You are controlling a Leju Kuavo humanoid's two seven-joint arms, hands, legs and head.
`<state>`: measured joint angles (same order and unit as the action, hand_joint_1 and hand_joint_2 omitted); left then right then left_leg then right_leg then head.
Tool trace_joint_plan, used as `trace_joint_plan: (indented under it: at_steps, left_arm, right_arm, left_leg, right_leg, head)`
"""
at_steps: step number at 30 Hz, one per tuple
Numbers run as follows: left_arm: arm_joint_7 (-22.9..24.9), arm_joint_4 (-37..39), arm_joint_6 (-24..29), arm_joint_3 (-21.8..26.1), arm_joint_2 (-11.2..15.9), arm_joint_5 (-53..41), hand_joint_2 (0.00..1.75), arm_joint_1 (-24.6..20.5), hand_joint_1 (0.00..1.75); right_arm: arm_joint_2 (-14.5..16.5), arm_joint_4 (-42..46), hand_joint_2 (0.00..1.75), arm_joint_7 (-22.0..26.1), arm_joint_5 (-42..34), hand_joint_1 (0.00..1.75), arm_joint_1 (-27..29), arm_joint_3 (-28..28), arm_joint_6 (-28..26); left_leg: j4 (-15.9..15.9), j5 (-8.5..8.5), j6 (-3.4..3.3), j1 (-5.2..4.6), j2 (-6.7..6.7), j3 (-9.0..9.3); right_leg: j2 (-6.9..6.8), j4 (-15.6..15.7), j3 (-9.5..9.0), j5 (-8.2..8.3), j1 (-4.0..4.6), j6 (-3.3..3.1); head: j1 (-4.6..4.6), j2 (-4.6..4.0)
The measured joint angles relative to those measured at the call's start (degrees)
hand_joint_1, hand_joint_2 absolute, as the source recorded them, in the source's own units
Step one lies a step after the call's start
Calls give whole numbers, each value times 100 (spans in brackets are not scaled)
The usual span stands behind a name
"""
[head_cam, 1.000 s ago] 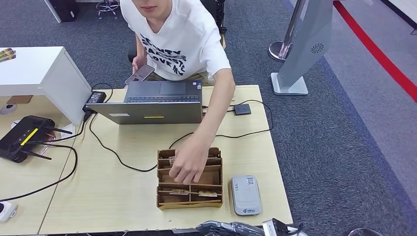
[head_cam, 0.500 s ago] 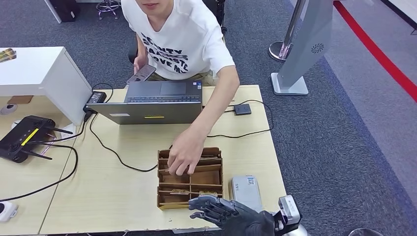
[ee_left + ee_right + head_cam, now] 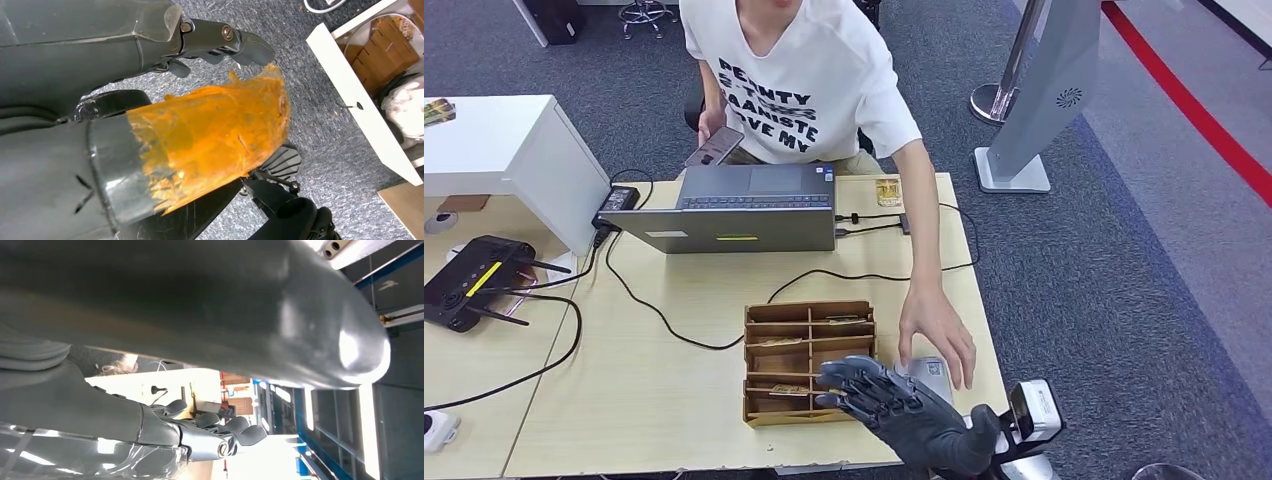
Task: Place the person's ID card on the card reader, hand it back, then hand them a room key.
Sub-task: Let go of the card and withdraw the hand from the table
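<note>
From the head view, the robot's dark right hand is reaching over the near edge of the pale wooden bench, its fingers spreading wide and holding nothing, tips hovering over the brown cardboard compartment tray. Just beside the tray the grey rectangular card reader is lying, and the person's bare hand is reaching over it. Whether an ID card is under that palm, I cannot tell. A small yellowish card is sitting at the far edge, beside the grey open laptop.

In the left wrist view, the left hand is hanging over grey carpet, its thumb wrapped in orange tape, dark fingers extended, nothing in them.

In the right wrist view, the right hand's fingers are fanning apart, empty.
</note>
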<state>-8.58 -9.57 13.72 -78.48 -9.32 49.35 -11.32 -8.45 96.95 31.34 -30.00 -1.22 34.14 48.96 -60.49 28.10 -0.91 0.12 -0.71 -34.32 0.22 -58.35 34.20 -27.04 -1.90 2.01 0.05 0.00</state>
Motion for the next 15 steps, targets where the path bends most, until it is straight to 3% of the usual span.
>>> trace_joint_plan:
  at_steps: [15]
  left_arm:
    - [-309, 0, -99, 268, 19, 405, 0, 27, 0]
  right_arm:
    - [49, 130, 0, -58, 140, 0, 248, -347, -11]
  left_leg:
    - [0, 0, 0, 0, 0, 0]
  right_leg:
    - [0, 0, 0, 0, 1, 0]
  head:
    - [-1, 0]
